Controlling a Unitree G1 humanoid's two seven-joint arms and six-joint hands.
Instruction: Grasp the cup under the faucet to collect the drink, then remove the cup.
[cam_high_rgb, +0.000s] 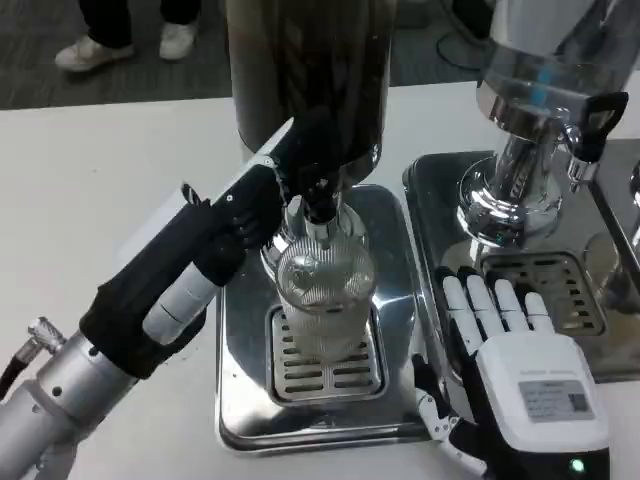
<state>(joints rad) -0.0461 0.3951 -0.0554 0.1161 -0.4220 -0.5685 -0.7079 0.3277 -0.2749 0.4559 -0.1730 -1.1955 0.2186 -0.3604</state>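
Head view, looking down on a white surface (90, 190).

Cup (322, 300): clear, ribbed, upright on the slotted grate (325, 360) of a shiny metal drip tray (240, 330). It sits directly under the black faucet (318, 200) of a dark drink dispenser (305, 75). Whether any drink is in the cup cannot be told.

Left hand (270, 195): it reaches in from the lower left on a silver forearm, black-sleeved toward the wrist. The fingers (310, 135) are up against the dispenser's lower body, at the faucet, above the cup. The fingers are dark against a dark tank, so I cannot tell whether they press the faucet lever or only lie near it. This hand is not on the cup.

Right hand (510, 350): white back up, lying flat at the lower right. The fingers are extended and slightly spread, holding nothing. The fingertips (490, 295) rest on the edge of a second drip tray (440, 200), near its grate. It is just beside the cup's tray, clear of the cup.

Second dispenser (540, 90): chrome base with a black tap handle, upper right, standing on that second tray.

Far edge: dark floor, and the shoes (75, 52) of a person standing beyond the surface.
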